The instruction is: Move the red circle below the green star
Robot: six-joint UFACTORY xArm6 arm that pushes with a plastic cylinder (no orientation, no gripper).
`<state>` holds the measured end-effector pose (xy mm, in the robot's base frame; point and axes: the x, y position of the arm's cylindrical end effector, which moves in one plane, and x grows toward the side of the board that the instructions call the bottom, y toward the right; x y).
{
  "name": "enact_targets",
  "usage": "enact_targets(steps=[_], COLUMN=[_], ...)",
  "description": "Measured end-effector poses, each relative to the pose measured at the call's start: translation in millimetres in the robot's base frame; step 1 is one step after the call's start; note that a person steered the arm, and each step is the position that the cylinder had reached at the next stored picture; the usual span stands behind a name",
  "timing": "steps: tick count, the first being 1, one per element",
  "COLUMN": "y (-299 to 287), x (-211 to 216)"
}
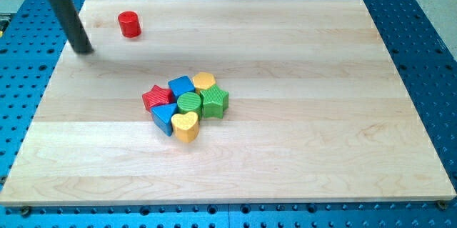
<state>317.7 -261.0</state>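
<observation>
The red circle stands alone near the board's top left corner. The green star sits at the right side of a tight cluster of blocks in the middle of the board. My tip rests on the board to the left of the red circle and slightly below it, a short gap apart. The rod rises from it toward the view's top left. The tip is far up and left of the green star.
The cluster also holds a red star, a blue cube, a yellow block, a green circle, a blue triangle and a yellow heart. The wooden board lies on a blue perforated table.
</observation>
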Motion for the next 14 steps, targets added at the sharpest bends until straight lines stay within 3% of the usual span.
enact_targets(steps=[2,3,4,6,7,8,9,10,11,13,14], y=[70.8,55.0,84.7,198.2,167.9,190.0,195.9,154.2,149.2,262.0,278.6], x=[-31.7,-59.7,-76.0,-20.2,-20.3,25.6,32.3,41.4,55.0,71.2,70.4])
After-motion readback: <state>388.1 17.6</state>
